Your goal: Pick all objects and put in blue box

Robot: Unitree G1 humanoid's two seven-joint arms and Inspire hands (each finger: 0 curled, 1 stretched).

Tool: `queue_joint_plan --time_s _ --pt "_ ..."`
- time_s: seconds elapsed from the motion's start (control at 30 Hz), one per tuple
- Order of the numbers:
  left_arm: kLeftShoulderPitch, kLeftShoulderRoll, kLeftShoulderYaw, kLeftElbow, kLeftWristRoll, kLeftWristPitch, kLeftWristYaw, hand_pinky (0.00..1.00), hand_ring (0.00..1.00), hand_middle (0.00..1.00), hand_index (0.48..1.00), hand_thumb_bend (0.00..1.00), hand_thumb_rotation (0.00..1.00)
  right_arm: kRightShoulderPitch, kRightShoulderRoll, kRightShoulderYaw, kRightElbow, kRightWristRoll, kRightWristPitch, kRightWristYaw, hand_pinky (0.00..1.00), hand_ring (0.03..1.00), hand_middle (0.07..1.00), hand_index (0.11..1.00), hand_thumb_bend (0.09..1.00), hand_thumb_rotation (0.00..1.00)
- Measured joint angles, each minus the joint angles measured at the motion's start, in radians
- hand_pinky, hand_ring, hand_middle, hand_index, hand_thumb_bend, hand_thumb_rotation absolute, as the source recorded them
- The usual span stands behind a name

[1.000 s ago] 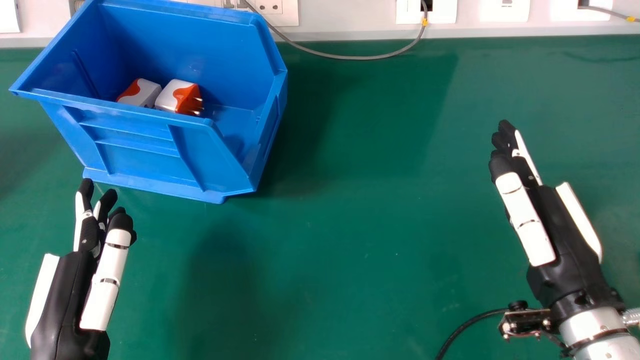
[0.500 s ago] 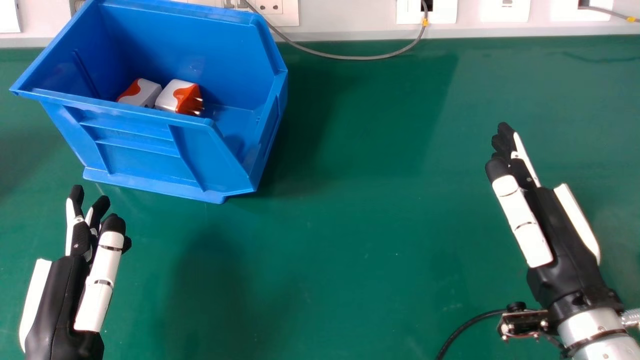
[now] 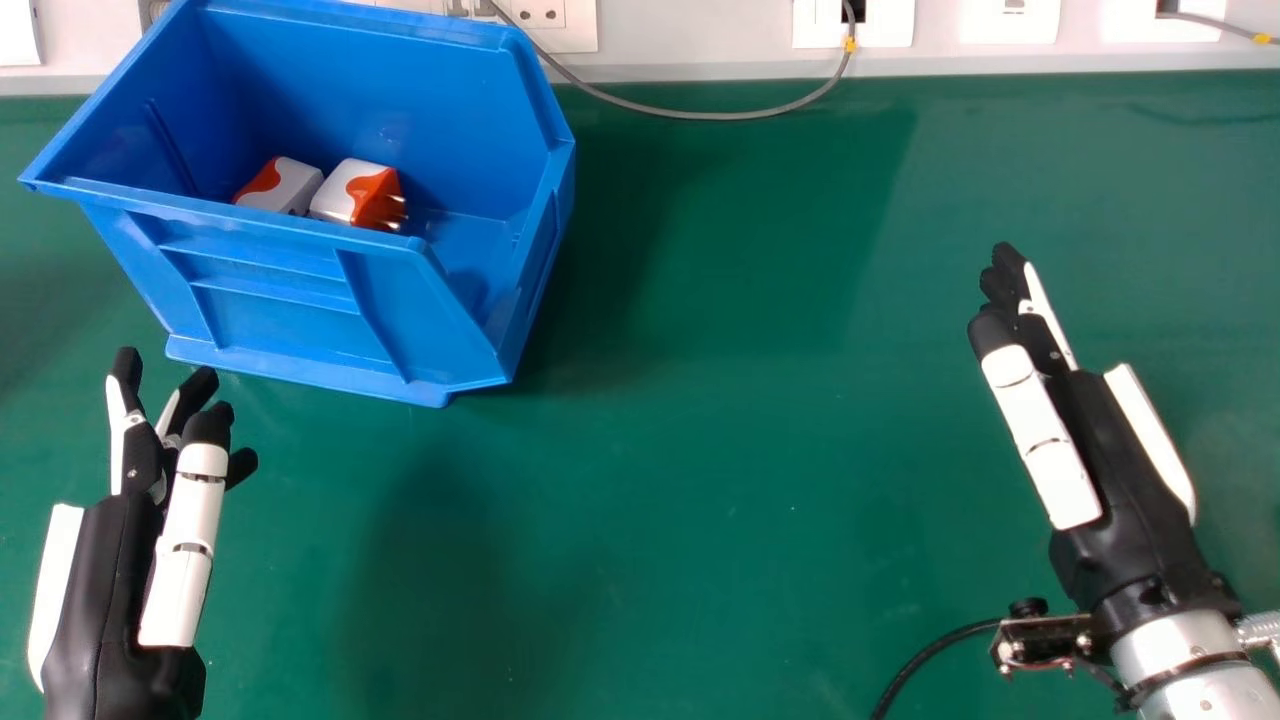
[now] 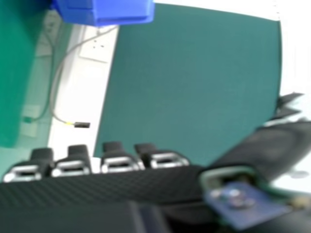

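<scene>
Two boxy white-and-orange adapters [image 3: 339, 190] are contained in the open blue plastic box [image 3: 285, 315]. Placing seems finished; with the black-and-white left hand [image 3: 112, 570] spread and right hand [image 3: 1125, 470] straight-fingered, both empty, only rest is required.

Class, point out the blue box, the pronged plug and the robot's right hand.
Blue box [image 3: 275, 315]: head view, near wall.
Pronged plug [image 3: 370, 198]: head view, orange part.
Right hand [image 3: 1118, 445]: head view, black body.

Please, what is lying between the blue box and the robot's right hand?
In the head view, just bare green table lies between the blue box and the right hand.
</scene>
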Motion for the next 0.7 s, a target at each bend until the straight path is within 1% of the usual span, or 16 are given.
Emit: queue_joint_plan --time_s 0.07,0.13,0.2,0.27,0.3,0.33,0.37,0.5,0.57,0.63,0.7 --pt "0.0 0.0 0.001 0.002 0.001 -0.002 0.001 0.85 0.92 0.94 0.989 0.36 0.86 0.0 0.0 0.0 0.0 0.0 0.0 0.0 1.0 1.0 1.0 1.0 0.291 1.0" --pt "0.001 0.0 0.001 0.002 0.003 -0.001 0.004 0.85 0.92 0.94 0.987 0.36 0.85 0.0 0.0 0.0 0.0 0.0 -0.001 0.001 1.0 1.0 1.0 1.0 0.29 1.0" --pt "0.006 0.0 0.001 -0.004 0.009 0.01 0.012 0.84 0.91 0.94 0.984 0.36 0.85 0.0 0.0 0.0 0.0 0.0 -0.001 0.001 1.0 1.0 1.0 1.0 0.289 1.0" --pt "0.016 0.0 0.001 -0.015 0.011 0.026 0.019 0.84 0.91 0.93 0.982 0.36 0.85 0.0 0.0 -0.001 0.0 0.0 -0.001 0.001 1.0 1.0 1.0 1.0 0.289 1.0" --pt "0.021 0.0 0.001 -0.022 0.012 0.033 0.019 0.84 0.91 0.93 0.98 0.37 0.85 0.0 0.0 -0.001 0.0 0.0 -0.001 0.001 1.0 1.0 1.0 1.0 0.29 1.0" --pt "0.024 0.0 0.001 -0.027 0.016 0.039 0.019 0.83 0.91 0.93 0.978 0.37 0.85 0.0 0.0 -0.001 0.0 0.001 -0.002 0.001 1.0 1.0 1.0 1.0 0.295 1.0" --pt "0.025 0.0 0.001 -0.03 0.018 0.041 0.019 0.83 0.91 0.92 0.977 0.37 0.84 0.0 0.0 -0.002 0.0 0.001 -0.002 0.002 1.0 1.0 1.0 1.0 0.297 1.0" --pt "0.033 0.001 0.001 -0.041 0.019 0.053 0.02 0.83 0.9 0.92 0.974 0.37 0.84 0.005 0.0 -0.002 -0.003 0.001 -0.002 0.002 1.0 1.0 1.0 1.0 0.301 1.0" --pt "0.041 0.001 0.001 -0.049 0.02 0.063 0.02 0.82 0.9 0.92 0.973 0.37 0.83 0.014 0.0 -0.002 -0.012 0.001 -0.001 0.002 1.0 1.0 1.0 1.0 0.301 1.0" --pt "0.049 0.001 0.001 -0.057 0.02 0.067 0.02 0.82 0.9 0.92 0.972 0.37 0.83 0.021 0.0 -0.002 -0.019 0.001 -0.001 0.002 1.0 1.0 1.0 1.0 0.301 1.0" --pt "0.052 0.001 0.001 -0.065 0.02 0.074 0.02 0.81 0.89 0.92 0.971 0.38 0.83 0.024 0.0 -0.002 -0.025 0.001 0.0 0.001 1.0 1.0 1.0 1.0 0.301 1.0"
